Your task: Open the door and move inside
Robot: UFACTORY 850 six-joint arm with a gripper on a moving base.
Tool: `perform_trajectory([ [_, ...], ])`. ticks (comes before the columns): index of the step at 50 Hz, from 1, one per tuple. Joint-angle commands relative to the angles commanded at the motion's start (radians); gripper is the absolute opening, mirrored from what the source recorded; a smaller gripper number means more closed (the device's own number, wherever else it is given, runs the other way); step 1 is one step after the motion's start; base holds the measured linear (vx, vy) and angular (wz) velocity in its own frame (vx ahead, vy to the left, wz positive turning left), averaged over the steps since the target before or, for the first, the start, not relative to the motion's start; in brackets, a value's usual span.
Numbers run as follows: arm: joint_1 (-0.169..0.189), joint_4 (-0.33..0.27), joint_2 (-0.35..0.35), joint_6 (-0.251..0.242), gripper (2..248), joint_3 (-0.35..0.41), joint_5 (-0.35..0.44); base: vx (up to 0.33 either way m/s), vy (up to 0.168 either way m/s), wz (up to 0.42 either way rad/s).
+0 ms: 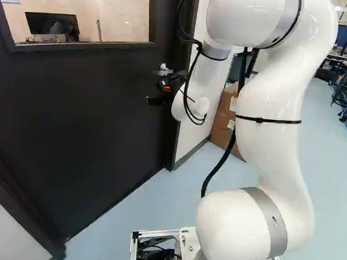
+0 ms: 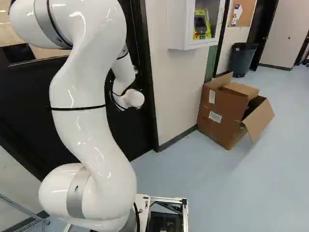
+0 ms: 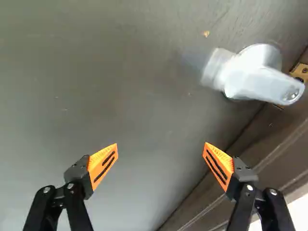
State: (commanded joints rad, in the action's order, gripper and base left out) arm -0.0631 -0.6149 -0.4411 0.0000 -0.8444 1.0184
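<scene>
The door (image 1: 72,135) faces the pincer (image 1: 156,94), whose spread only the wrist view clarifies.

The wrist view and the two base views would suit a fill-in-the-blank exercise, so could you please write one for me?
The black two-fingered gripper with orange pads stands ____, not shut.
____ of its fingers touches the silver metal handle on the flat black door.
In the right base view, the dark grey bin stands to the ____ of the white jointed arm.

Missing words: open; neither; right.
</scene>
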Motion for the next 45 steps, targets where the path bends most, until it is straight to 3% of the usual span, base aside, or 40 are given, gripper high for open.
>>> perform_trajectory([
  [45,-0.060,0.000,-0.201,0.000,247,-0.268,0.000,-0.003,0.000,0.000],
])
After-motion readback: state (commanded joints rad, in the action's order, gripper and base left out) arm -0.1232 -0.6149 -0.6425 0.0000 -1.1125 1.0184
